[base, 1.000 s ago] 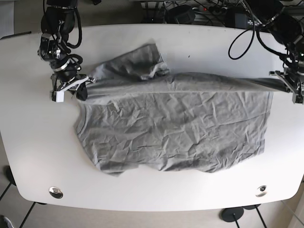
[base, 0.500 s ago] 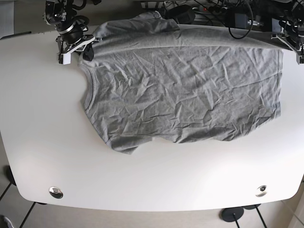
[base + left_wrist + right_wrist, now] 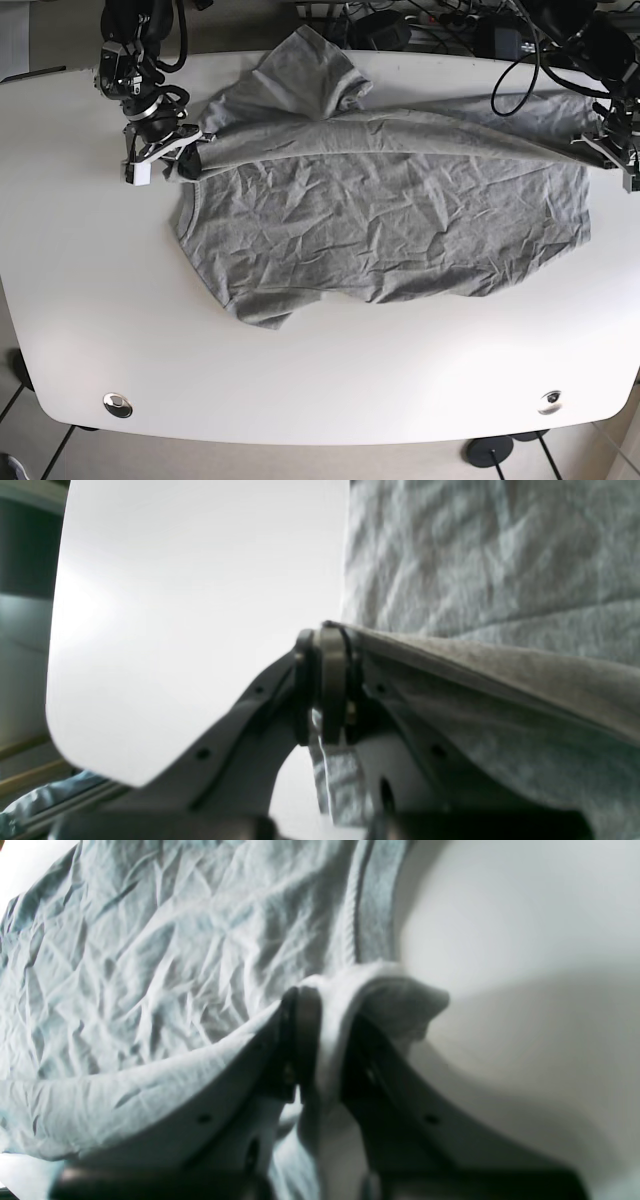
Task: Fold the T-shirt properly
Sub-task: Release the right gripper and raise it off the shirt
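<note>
You have the grey T-shirt (image 3: 380, 230) spread across the middle of the white table (image 3: 90, 330), collar toward the left of the base view, hem toward the right. It is badly creased. One sleeve (image 3: 305, 75) sits bunched near the upper centre; the other (image 3: 255, 305) pokes out at lower left.

Right gripper (image 3: 160, 160), upper left in the base view: jaws pinched together on the shoulder fabric beside the collar. Your right wrist view confirms this, with cloth wadded between the closed jaws (image 3: 320, 1040).

Left gripper (image 3: 615, 155), right edge of the base view: clamped on the hem corner. The left wrist view shows a taut fold of cloth running out from the closed jaws (image 3: 332, 680).

Between the two grips the top edge of the shirt runs as a raised, stretched ridge (image 3: 420, 125), while the body below lies on the table.

Progress, by my reading: early. No finished fold is visible. You look to be either carrying that edge over for a first lengthwise fold or laying the shirt flat; which one, these views do not settle. Sleeves and every crosswise fold remain.
</note>
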Available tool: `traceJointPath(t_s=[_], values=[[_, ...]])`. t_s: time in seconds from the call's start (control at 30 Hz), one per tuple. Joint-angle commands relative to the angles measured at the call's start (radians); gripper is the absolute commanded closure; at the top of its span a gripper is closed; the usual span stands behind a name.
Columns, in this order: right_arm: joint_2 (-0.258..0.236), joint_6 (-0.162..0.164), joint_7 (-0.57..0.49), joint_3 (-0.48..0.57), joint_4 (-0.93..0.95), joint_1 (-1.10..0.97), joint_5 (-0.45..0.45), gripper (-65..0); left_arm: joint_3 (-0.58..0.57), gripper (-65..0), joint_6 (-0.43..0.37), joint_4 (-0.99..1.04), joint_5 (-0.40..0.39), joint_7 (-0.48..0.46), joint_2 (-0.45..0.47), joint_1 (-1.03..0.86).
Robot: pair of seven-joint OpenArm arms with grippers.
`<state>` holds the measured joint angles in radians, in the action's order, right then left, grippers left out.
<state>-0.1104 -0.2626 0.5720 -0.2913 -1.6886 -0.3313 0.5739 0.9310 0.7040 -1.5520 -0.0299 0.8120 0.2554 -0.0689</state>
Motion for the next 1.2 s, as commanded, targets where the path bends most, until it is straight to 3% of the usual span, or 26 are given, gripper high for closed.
traceJointPath(t_s=[0.03, 0.1, 0.23, 0.3, 0.5, 0.7, 0.93, 0.97, 1.0, 1.17, 1.2], values=[[-0.004, -0.007, -0.025, -0.006, 0.015, 0.033, 0.010, -7.5, -0.033, 0.0, -0.006, 0.037, -0.008, -0.056, 0.031, 0.007], [-0.007, -0.007, -0.025, -0.007, 0.025, 0.041, 0.011, -18.2, -0.076, 0.0, -0.006, 0.063, -0.009, -0.081, 0.052, 0.007], [-0.001, -0.007, -0.027, -0.009, -0.048, 0.007, 0.013, -46.5, -0.119, 0.0, -0.006, 0.104, -0.011, -0.125, 0.051, 0.007], [0.030, -0.007, -0.027, -0.007, -0.109, -0.032, 0.013, -54.9, -0.131, 0.0, -0.006, 0.115, -0.011, -0.127, 0.052, 0.007], [0.082, -0.007, -0.027, -0.009, -0.158, -0.187, 0.013, -56.1, -0.151, 0.0, -0.006, 0.120, -0.009, -0.127, 0.072, 0.007], [0.091, -0.007, -0.023, 0.008, -0.153, -0.272, 0.011, -56.1, -0.149, 0.0, -0.006, 0.114, -0.009, -0.127, 0.072, 0.004], [0.091, -0.005, -0.028, 0.183, -0.109, -0.326, 0.011, -56.0, -0.146, 0.0, -0.006, 0.112, -0.009, -0.127, 0.074, 0.001], [0.091, -0.004, -0.028, 0.192, -0.089, -0.325, 0.011, -55.0, -0.146, 0.0, -0.006, 0.112, -0.009, -0.127, 0.074, -0.001], [0.091, -0.004, -0.028, 0.195, -0.075, -0.325, 0.011, -49.6, -0.146, 0.0, -0.006, 0.112, -0.009, -0.127, 0.074, -0.001], [0.091, -0.007, -0.028, 0.197, -0.051, -0.295, 0.011, -5.2, -0.146, 0.0, -0.006, 0.114, -0.009, -0.127, 0.074, -0.001], [0.091, -0.007, -0.028, 0.197, -0.054, -0.295, 0.011, -0.8, -0.146, 0.0, -0.006, 0.114, -0.009, -0.127, 0.074, -0.001]])
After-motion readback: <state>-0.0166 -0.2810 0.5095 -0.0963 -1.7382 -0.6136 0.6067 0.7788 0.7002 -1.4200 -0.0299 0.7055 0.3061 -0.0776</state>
